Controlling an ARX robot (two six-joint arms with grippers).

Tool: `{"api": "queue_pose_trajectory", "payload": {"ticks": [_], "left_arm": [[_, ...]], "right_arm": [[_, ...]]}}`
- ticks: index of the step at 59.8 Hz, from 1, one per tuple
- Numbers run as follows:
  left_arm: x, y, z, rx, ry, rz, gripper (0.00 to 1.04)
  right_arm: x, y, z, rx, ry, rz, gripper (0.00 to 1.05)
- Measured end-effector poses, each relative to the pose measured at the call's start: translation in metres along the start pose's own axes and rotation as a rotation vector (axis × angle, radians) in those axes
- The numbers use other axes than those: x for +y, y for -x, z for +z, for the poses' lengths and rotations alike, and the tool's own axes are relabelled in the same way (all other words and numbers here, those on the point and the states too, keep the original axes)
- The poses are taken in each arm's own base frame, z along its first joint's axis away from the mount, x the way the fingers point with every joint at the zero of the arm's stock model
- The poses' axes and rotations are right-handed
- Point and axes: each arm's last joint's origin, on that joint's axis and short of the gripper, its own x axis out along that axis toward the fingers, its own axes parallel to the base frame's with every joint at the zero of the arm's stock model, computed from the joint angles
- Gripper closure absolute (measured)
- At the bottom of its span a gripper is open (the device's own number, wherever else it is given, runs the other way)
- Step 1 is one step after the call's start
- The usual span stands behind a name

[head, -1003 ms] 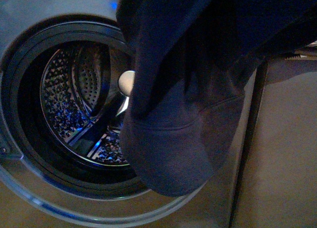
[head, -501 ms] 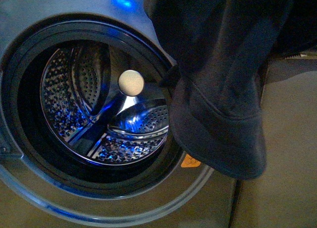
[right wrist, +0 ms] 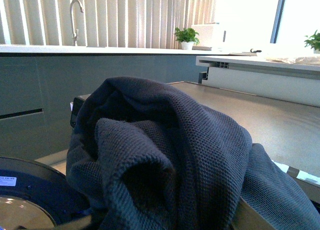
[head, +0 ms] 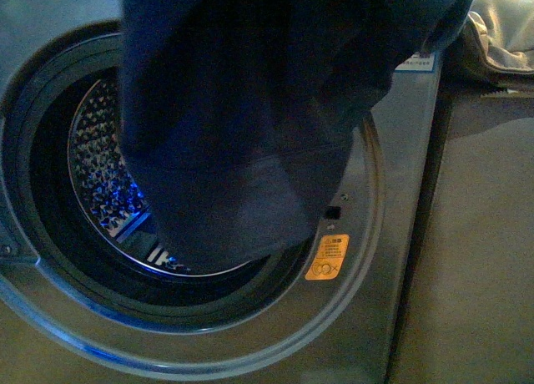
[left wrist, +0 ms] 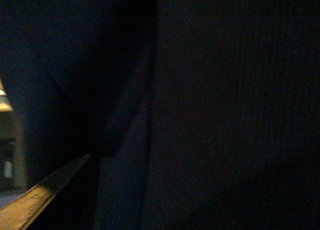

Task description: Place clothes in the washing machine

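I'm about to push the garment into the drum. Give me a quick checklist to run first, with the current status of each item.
1. No door across the mouth: ok. The washing machine shows its perforated drum through the open porthole.
2. Garment lined up with the mouth: ok. The clothes hang across the upper part of the opening.
3. Hem past the rim: cannot tell. Depth is unclear from the front view.
4. Hold on the clothes: cannot tell. A finger shows in the left wrist view, but the view is dark.
5. Other fabric out of the path: ok. The beige fabric lies to the right of the opening.
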Motion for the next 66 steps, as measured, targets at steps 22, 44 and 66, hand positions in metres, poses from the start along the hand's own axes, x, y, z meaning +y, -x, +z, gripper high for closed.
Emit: {"api": "queue_pose_trajectory", "payload": {"ticks": [22, 44, 66], "left_arm": [[0.015, -0.016, -0.034, 0.206, -0.095, 0.002, 0.07], [0.001, -0.025, -0.047, 0.243, 0.256, -0.203, 0.07], [-0.019, -0.009, -0.035, 0.142, 0.506, -0.438, 0.38]], "right_arm": [[0.000, 0.000, 0.000, 0.000, 0.000, 0.001, 0.94], [0.000, 0.000, 0.000, 0.000, 0.000, -0.004, 0.94], [0.000, 0.001, 0.001, -0.002, 0.003, -0.004, 0.92]]}}
